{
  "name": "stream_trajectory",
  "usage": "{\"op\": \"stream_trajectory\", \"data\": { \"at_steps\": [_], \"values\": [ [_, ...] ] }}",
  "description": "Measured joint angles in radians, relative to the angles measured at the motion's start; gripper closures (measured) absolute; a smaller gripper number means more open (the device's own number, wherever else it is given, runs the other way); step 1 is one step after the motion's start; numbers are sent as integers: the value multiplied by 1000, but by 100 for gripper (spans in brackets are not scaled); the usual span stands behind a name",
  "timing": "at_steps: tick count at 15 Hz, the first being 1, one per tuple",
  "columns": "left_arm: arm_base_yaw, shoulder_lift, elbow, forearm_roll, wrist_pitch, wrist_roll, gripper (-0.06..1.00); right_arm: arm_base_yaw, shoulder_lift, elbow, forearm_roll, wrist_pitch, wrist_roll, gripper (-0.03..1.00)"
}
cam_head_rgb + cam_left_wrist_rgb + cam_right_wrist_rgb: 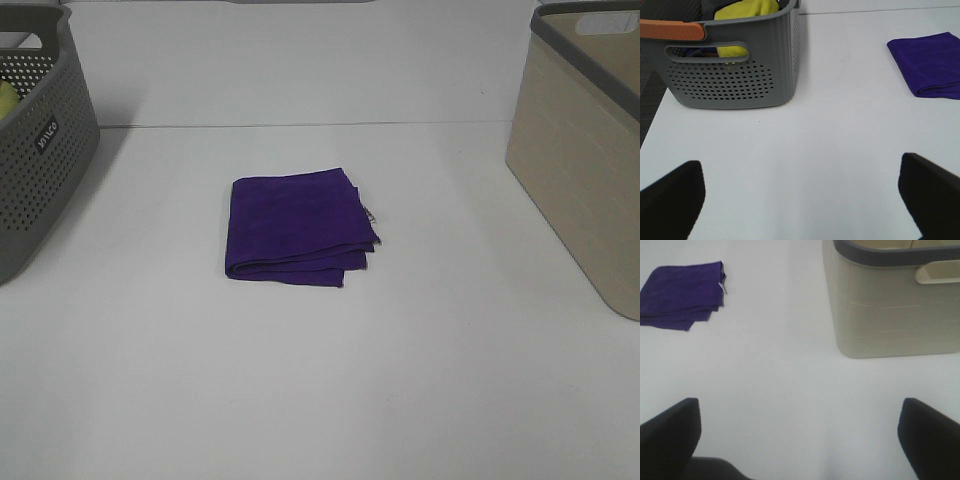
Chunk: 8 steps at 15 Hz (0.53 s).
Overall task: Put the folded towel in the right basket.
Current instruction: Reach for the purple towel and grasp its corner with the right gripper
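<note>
A folded purple towel point(298, 228) lies flat on the white table near its middle. It also shows in the left wrist view point(932, 64) and in the right wrist view point(682, 294). The beige basket point(585, 150) with a grey rim stands at the right edge; the right wrist view shows its wall point(890, 310). Neither arm shows in the high view. My left gripper point(802, 195) is open and empty, well back from the towel. My right gripper point(800, 435) is open and empty, with the towel to one side ahead and the basket to the other.
A grey perforated basket point(40, 150) stands at the left edge. The left wrist view shows it point(735, 70) holding yellow cloth point(745, 10), with an orange handle point(672, 30) on its rim. The table's back edge point(300, 125) runs behind the towel.
</note>
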Motion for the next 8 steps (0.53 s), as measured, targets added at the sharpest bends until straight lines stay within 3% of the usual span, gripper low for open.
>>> {"op": "stream_trajectory", "data": {
  "at_steps": [2, 8],
  "values": [
    [0, 0, 0, 0, 0, 0, -5, 0, 182, -67, 22, 0, -7, -1],
    [0, 0, 0, 0, 0, 0, -5, 0, 909, -453, 216, -4, -10, -1]
  ]
}}
